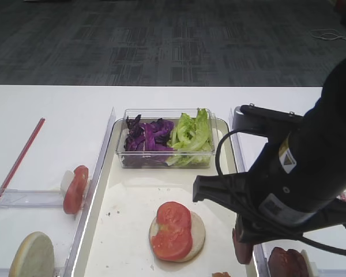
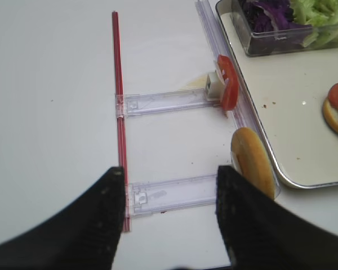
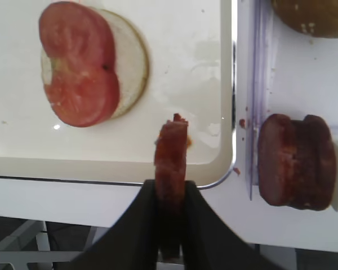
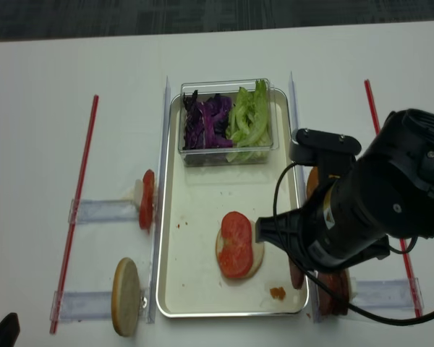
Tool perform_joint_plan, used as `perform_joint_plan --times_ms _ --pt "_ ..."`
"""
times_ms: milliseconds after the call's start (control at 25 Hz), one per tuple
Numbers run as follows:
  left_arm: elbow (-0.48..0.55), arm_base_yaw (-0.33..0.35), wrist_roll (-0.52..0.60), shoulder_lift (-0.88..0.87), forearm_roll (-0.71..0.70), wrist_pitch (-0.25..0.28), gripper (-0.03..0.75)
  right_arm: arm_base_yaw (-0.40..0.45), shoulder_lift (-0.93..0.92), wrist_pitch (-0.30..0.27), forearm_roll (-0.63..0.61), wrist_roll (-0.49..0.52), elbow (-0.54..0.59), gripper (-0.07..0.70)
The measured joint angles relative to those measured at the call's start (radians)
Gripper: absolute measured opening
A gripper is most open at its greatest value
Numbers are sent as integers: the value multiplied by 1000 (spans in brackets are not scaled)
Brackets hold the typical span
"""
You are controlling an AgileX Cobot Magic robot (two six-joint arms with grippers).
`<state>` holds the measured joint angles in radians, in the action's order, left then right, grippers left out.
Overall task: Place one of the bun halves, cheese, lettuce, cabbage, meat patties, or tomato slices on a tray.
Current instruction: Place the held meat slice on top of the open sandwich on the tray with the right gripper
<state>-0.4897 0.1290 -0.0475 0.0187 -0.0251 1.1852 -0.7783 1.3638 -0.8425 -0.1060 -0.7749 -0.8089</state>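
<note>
COUNTER [image 4: 43, 65]: white, carries all items. Clear plastic holder racks either side of tray; red strips [image 4: 83, 188] at far left and far right.

TRAY [image 4: 202, 296]: long, cream w/ silver rim, centre. Risk: right end effector sits over the near-right corner, just inside the rim, so a release here could drop the patty on the rim or off onto the counter.

RIGHT ARM [image 4: 376, 210]: black, bulky, blocks much of the overhead views. Risk: cable loop hangs near the tray's right rim and could snag.

CLEAR BOX [image 4: 228, 155]: far end of tray. Holds cabbage [image 4: 206, 119] on the left, lettuce [image 4: 249, 119] on the right. Well apart from the work zone, low risk.

BUN HALF + TOMATO SLICE [image 3: 81, 64]: pale bun half [image 3: 132, 62] flat on tray, tomato on top, covering most of it. Judged target for the patty. Risk: tomato looks slick and sits off-centre, so a patty dropped on edge may slide or shove it off.

RIGHT END EFFECTOR [image 3: 170, 197]: fingers together, clamped on one meat patty [image 3: 172, 152], held on edge and upright. Risk: thin edge grip; patty may stick to a pad on opening, or land standing and roll.

SPARE PATTIES [image 3: 296, 163]: in right rack, just beside tray rim.

LEFT END EFFECTOR [image 2: 169, 225]: fingers apart, holding nothing, off the near-left corner of left racks near a bun half [image 2: 250, 163] and an upright tomato slice [image 2: 228, 81].

SMEAR [image 4: 278, 293]: small reddish spot near tray's near-right corner; nature unclear.
</note>
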Motion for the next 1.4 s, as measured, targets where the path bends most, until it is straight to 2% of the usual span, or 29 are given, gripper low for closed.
perform_joint_plan --times_ms 280,560,680,1000,1120,1240,1400 --pt "0 0 0 0 0 0 350 0 0 97 -60 14 0 115" --pt "0 0 0 0 -1 0 350 0 0 138 -127 69 0 114" --pt "0 0 0 0 -1 0 350 0 0 156 -181 133 0 113" --pt "0 0 0 0 -1 0 350 0 100 206 -397 386 0 113" --pt "0 0 0 0 -1 -2 350 18 125 226 -527 537 0 113" --pt "0 0 0 0 -1 -2 350 85 144 200 -700 732 0 113" --pt "0 0 0 0 -1 -2 350 186 153 120 -925 1001 0 113"
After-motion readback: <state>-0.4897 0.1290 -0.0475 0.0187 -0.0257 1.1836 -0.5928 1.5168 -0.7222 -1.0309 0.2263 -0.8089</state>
